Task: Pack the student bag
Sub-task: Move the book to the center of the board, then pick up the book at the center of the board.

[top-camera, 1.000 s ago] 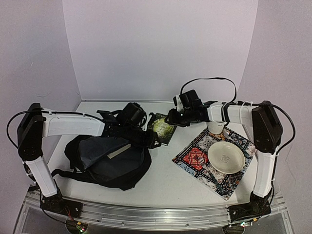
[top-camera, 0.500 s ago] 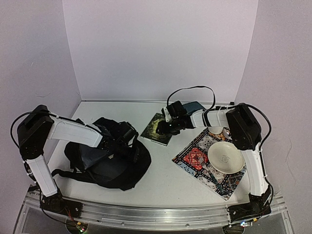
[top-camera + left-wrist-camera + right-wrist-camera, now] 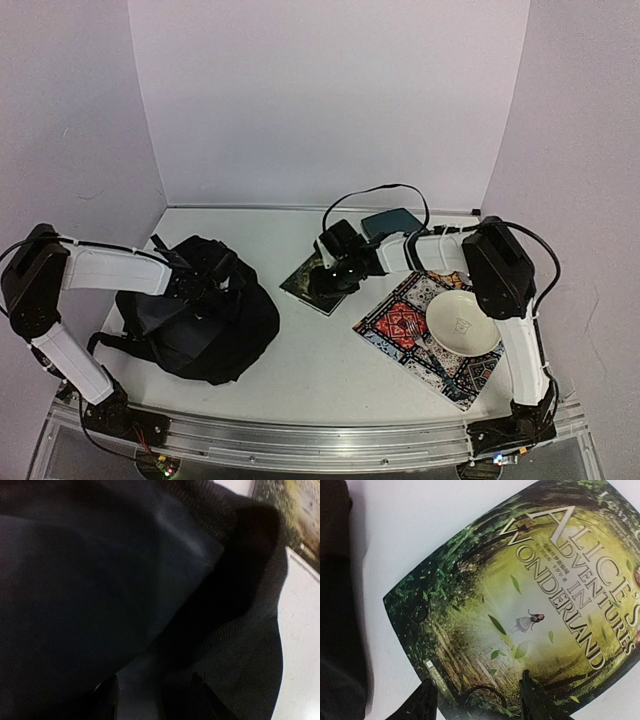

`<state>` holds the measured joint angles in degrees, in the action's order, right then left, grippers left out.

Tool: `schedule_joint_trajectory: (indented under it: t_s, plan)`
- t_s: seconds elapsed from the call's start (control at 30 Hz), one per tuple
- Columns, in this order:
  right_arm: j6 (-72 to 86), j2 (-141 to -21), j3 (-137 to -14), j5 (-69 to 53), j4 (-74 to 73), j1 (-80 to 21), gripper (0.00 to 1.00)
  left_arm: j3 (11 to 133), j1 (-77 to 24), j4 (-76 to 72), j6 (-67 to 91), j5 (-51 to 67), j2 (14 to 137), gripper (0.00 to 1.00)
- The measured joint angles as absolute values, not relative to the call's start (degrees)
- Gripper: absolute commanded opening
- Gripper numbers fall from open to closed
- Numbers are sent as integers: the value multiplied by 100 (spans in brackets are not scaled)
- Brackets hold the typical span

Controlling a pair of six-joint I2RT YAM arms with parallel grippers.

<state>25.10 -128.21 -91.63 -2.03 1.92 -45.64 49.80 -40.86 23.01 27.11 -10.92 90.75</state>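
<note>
Black fabric fills my left wrist view. The large soft black student bag [image 3: 200,325] lies bunched near the left edge of the bench [image 3: 330,365], closer to that edge than a second ago. My left arm, stretched toward mid-bench a second ago, has drawn back, and the bag has come with it. The wide gape of grey lining seen then still shows, partly hidden by the arm.

My left gripper [image 3: 154,676] is buried in the bag's top. Its fingers stand apart with lining and black cloth between them, but I cannot tell whether they pinch the fabric or merely rest in it.

My right gripper [image 3: 476,676] has shifted slightly left. It now hangs over the green-covered paperback book [image 3: 510,605], which lies flat at mid-bench, just right of the bag. The jaws are spread over the cover's near edge and hold nothing.

The small flat teal pouch [image 3: 390,222] lies by the far edge. The patterned cloth [image 3: 400,325] and the white ceramic bowl [image 3: 463,322] on it occupy the right side.

By my reading, the book is the next item in. However, the bag's mouth, though still open, has moved away from the book.
</note>
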Motion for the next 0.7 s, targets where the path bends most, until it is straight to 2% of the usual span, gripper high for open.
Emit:
schedule_joint_trajectory:
  t_s: [0.17, 0.37, 0.7]
  plan:
    - [2535, -12259, -8511, -241, -184, -5013, 57, 5273, -4086, 2619, 2625, -1173, 8584, 63]
    - [2509, -11668, -8004, -341, -863, -5185, 67, 6168, -4086, 2714, 2486, -1041, 8333, 73]
    - [2940, -10774, -7690, 77, -641, -5005, 74, 7373, -4082, 2586, 2354, -33, 9276, 79]
